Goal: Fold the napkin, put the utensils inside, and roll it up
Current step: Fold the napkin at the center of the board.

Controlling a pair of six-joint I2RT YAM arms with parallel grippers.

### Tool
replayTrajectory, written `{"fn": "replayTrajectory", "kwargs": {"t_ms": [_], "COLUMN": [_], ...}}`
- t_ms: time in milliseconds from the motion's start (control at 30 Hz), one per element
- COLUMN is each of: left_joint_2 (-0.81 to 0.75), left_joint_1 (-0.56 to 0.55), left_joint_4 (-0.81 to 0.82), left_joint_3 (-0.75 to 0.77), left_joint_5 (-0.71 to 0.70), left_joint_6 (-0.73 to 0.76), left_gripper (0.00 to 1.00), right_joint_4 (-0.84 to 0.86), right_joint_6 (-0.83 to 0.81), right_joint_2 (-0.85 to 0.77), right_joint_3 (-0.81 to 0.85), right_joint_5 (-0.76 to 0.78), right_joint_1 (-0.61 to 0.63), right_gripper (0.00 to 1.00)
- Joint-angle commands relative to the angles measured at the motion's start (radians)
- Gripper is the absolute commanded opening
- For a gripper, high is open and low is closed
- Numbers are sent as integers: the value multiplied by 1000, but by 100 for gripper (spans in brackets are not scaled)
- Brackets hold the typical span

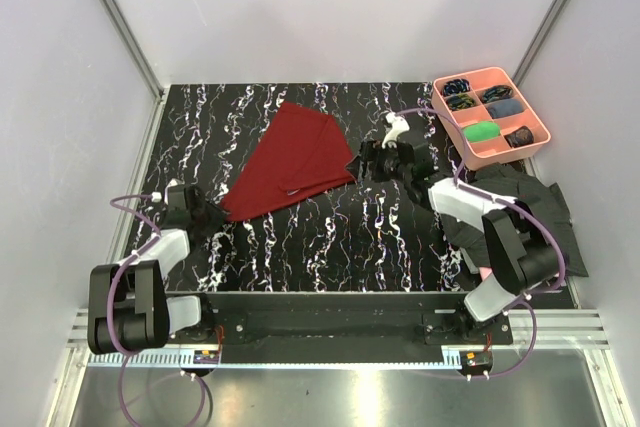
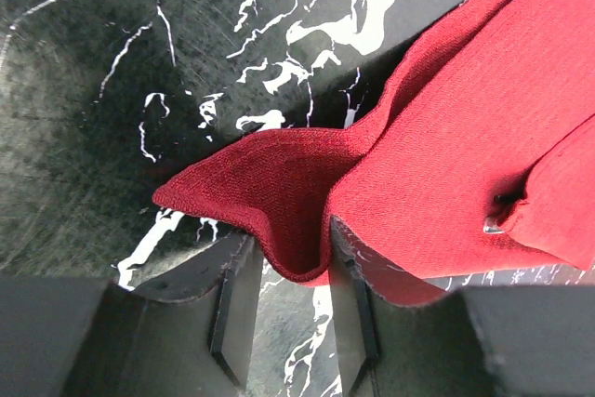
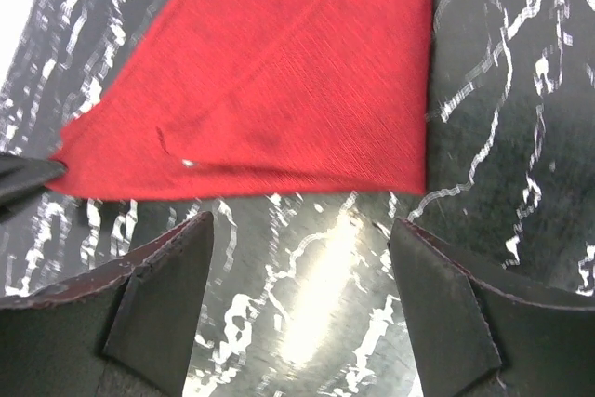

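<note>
Top view: maroon napkin [image 1: 290, 159] folded, wedge-shaped, on black marbled table [image 1: 330, 237]. Left wrist: left gripper [image 2: 290, 318] pinching woven napkin corner (bunched fold between fingers). Right wrist: right gripper [image 3: 302, 309] open, empty, near napkin edge.

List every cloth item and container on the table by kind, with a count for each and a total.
Dark red folded fabric napkin: 1
Dark crumpled cloth under the right arm: 1
Pink plastic compartment tray: 1
Total: 3
</note>
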Motion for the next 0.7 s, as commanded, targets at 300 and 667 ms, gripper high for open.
{"fn": "replayTrajectory", "kwargs": {"t_ms": [300,667], "left_joint_2": [-27,-51], "left_joint_1": [3,-15], "left_joint_4": [13,9], "left_joint_3": [13,47], "left_joint_5": [-52,-55], "left_joint_6": [56,81], "left_gripper": [22,10], "right_joint_4": [306,267], "right_joint_6": [-11,-39], "right_joint_2": [203,86], "right_joint_3": [-44,-71], "right_joint_5": [-154,-200], "right_joint_1": [-82,-97], "right_gripper": [81,65]}}
